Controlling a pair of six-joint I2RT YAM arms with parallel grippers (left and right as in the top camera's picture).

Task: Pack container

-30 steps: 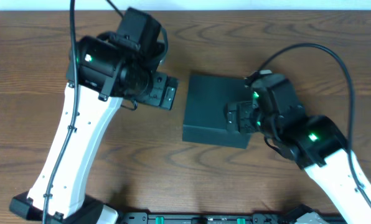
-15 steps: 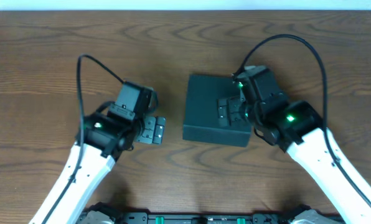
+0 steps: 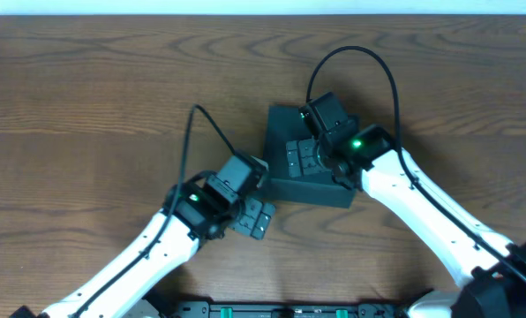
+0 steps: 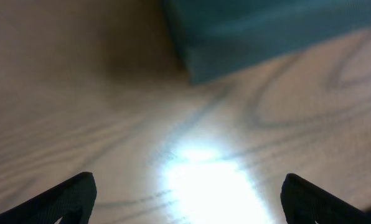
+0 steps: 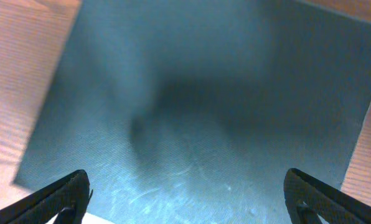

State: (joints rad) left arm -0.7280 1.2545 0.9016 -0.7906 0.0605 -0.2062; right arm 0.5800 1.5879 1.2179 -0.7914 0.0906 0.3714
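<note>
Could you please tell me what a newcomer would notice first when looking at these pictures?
The eye goes first to the dark container, closed, sitting right of centre on the wooden table. The right hand hangs open directly above its lid, filling that wrist view with teal surface. The left hand, also open, is low over the wood just off the container's near-left corner.
</note>
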